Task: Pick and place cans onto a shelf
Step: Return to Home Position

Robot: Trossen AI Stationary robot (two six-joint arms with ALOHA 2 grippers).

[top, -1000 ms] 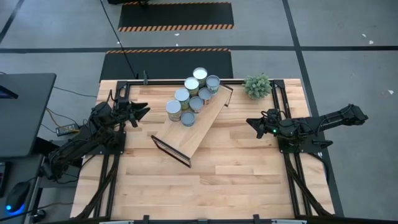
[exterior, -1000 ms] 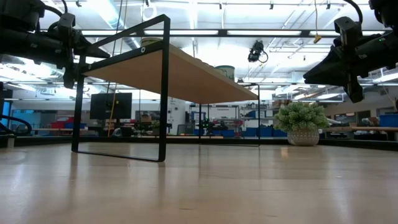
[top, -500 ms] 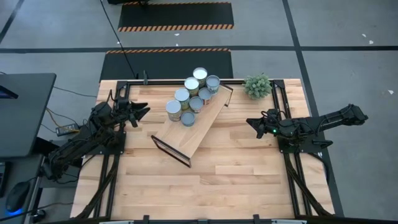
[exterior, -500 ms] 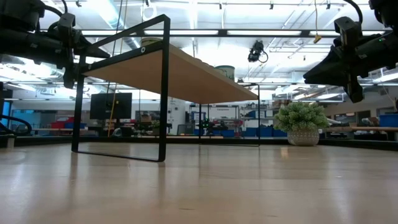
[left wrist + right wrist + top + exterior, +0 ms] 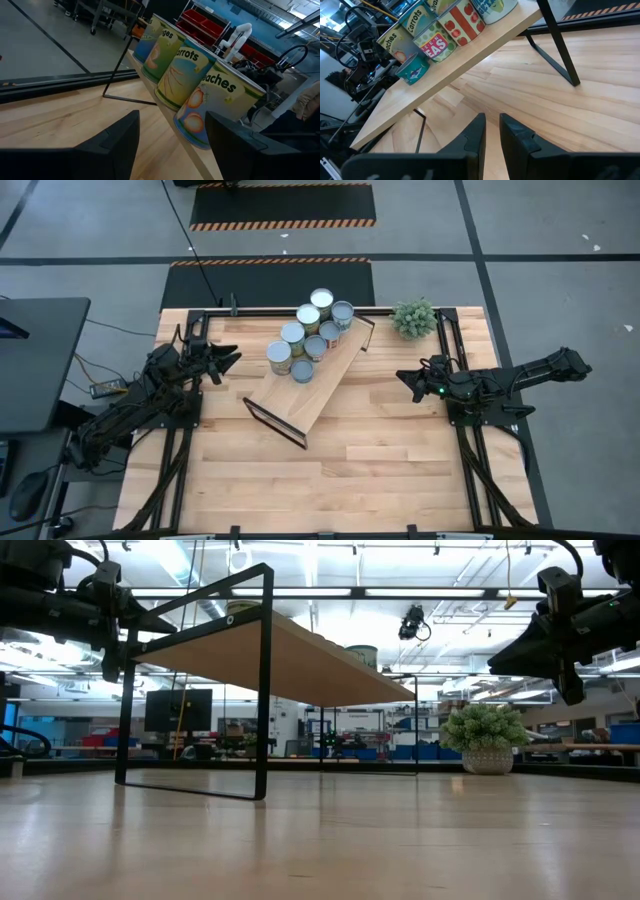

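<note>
Your short, round, paper-labelled cans (image 5: 314, 346) are crowding the far end of the pale-wood, black-framed shelf (image 5: 305, 405). Left of it, the left gripper (image 5: 228, 360) is gaping; right of it, the right gripper (image 5: 403, 378) is sitting nearly closed, empty.

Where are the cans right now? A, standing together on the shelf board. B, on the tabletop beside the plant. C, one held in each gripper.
A: the cans stand clustered on the shelf board, while the left gripper and the right gripper hang apart from it at the table's sides.
</note>
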